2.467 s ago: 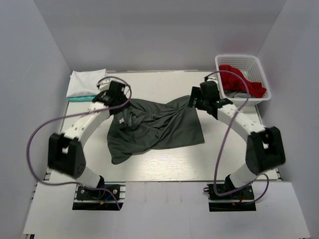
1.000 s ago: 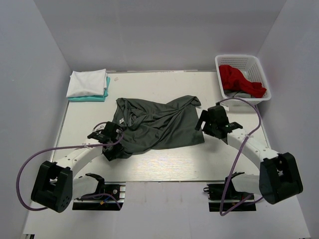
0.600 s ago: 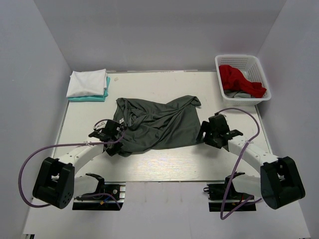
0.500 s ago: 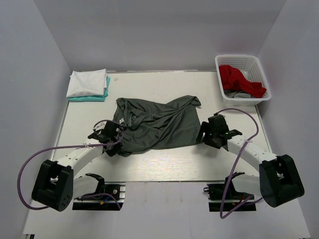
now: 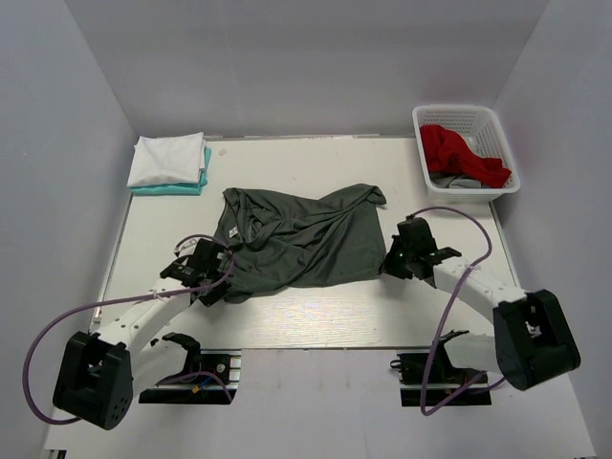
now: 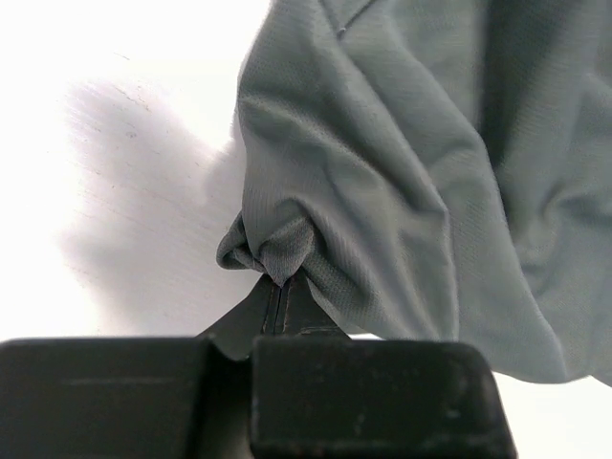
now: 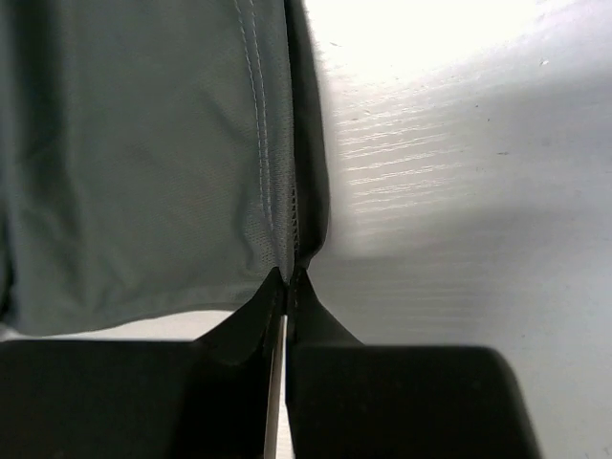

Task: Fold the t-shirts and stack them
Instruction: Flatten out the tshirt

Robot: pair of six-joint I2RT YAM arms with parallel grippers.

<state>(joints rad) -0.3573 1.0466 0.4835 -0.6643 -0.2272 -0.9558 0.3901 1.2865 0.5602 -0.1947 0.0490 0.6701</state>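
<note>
Nearest the arm bases, on the pale table [image 5: 316,320], both grippers sit low at the front edge of the dark grey t-shirt [image 5: 306,239]. On the left, the left gripper [image 5: 216,285] is pinched tight on a small bunch of cloth at the shirt's near left corner. Its wrist view shows the fabric gathered into a knot right at the closed fingertips. On the right, the right gripper [image 5: 390,267] is clamped on the shirt's near right corner, along a stitched hem. Between them the dark grey t-shirt lies rumpled and spread across the middle of the table, creased, not folded. Farther back, at the far left corner, a folded white t-shirt [image 5: 167,158] rests on top of a folded teal t-shirt [image 5: 186,188]. At the far right, a white lattice basket [image 5: 499,134] holds a crumpled red t-shirt [image 5: 459,153].
</note>
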